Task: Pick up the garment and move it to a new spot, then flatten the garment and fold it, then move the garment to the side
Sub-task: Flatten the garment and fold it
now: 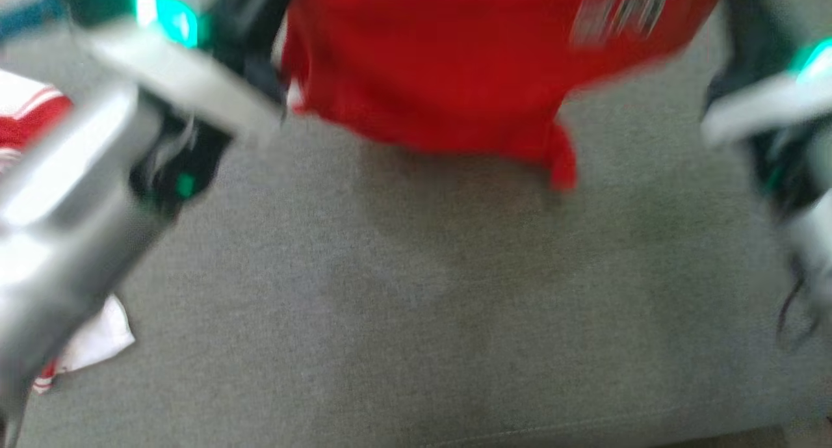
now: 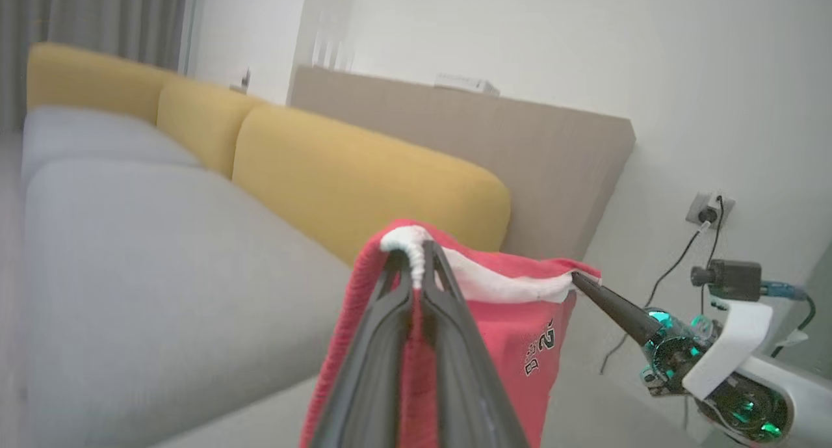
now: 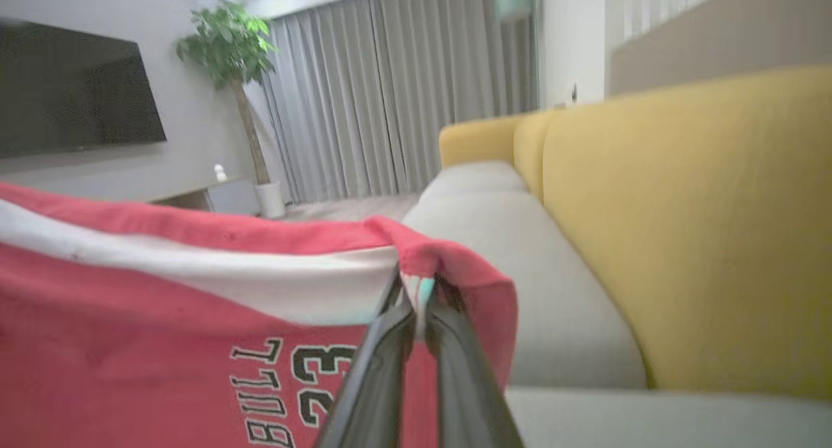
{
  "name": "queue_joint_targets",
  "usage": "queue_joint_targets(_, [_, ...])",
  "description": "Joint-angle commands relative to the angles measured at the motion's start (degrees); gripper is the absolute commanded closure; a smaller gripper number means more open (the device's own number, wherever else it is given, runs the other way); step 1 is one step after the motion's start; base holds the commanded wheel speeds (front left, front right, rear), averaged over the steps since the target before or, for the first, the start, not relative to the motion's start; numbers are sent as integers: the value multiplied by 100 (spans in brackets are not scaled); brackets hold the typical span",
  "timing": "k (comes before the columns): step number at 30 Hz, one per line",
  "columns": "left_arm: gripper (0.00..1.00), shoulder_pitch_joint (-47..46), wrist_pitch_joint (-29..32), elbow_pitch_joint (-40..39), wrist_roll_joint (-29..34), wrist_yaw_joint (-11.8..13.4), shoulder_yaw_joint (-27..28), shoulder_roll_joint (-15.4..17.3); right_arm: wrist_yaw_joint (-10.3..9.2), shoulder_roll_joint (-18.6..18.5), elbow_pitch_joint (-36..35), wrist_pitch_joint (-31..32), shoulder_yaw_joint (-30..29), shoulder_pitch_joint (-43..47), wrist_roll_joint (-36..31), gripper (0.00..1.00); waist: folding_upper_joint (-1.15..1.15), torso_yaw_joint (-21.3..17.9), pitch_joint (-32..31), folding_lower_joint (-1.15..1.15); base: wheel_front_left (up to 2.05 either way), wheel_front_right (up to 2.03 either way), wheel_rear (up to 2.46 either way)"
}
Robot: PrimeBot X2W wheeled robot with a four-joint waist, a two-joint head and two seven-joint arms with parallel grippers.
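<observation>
Though the head view is motion-blurred, the layout reads OK. Far left: a red-and-white striped cloth (image 1: 29, 119) lies on the grey fabric sofa seat (image 1: 455, 305), partly under the pale left forearm (image 1: 71, 188). Next, left hand (image 2: 413, 253): fingers clenched on the white-trimmed edge of the red jersey garment (image 2: 520, 331), with the trim bunched over the fingertips. Garment is lifted, hanging spread between both hands over the grey seat. One corner droops lower at centre-right in the head view; I can't tell if it touches the cushion. Black-and-white print with "23" is on the garment's face. Then right hand (image 3: 416, 295): clamped tight on the same white-trimmed edge at the opposite end, red fabric folded over its tips. From the left wrist view that hand pinches the far corner, and the edge runs nearly straight between the two grips. Mustard-yellow back cushions (image 3: 682, 207) sit behind the seat.
</observation>
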Motion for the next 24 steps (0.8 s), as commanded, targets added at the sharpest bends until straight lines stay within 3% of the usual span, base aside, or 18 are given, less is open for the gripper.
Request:
queue_joint_targets(1, [100,-681,-161,41,228,-34,381,0,39,-156,-189,63,-46,-516,39,100,0,51,248,0,0,0,0])
queue_joint_targets(7, [100,-2219,-958,1080,861,-34,665,-1030,39,-438,317,-68,-318,-2186,-118,100,0,185,751,0,0,0,0])
queue_joint_targets(10, [100,-2548,-1070,1209,973,-34,786,-1336,39,-556,403,-191,-304,-2541,-221,100,0,209,853,0,0,0,0])
queue_joint_targets(16, [100,-1775,-1088,484,1226,-34,885,-1214,39,-720,207,-341,-245,-2107,-204,100,0,123,877,0,0,0,0])
queue_joint_targets(24, [100,742,-1090,-430,1678,-34,553,-724,39,-720,-383,-425,-525,-20,-29,100,0,101,517,0,0,0,0])
